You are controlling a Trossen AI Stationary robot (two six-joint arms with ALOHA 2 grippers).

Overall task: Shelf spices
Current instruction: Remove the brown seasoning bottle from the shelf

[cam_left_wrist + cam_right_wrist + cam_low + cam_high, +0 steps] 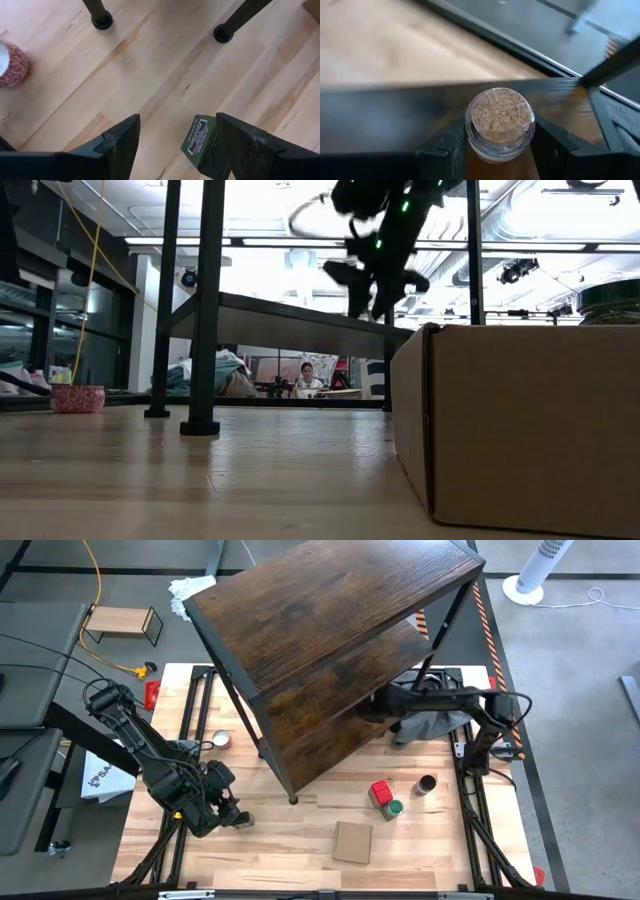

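Note:
The shelf [330, 630] stands on its feet on the wooden table. My right gripper [500, 145] reaches in under its top board [372, 712] from the table's right and is shut on a pale glass spice jar with a cork lid [500, 115]. A red boxy spice [381, 792], a green-lidded one [394, 808] and a dark one [426, 785] stand on the table right of the shelf's near foot. A round reddish patterned container [220, 740] stands left of the shelf. My left gripper [177, 145] hangs open above a small green labelled box on the table at the near left. My right gripper has the jar's glass sides [470, 140], just under the cork lid, pinched between its two fingers. The fingers slant down from the table's right side. The jar stands upright in the hold. The fingers hide its bottom, so I cannot tell whether it rests on a board.
A brown cardboard box [352, 842] lies near the table's front edge. Two of the shelf's feet [101, 20] stand just beyond my left gripper. A small light-wood rack [122, 622] sits off the table at the far left. The green labelled box [197, 142] shows against one left finger.

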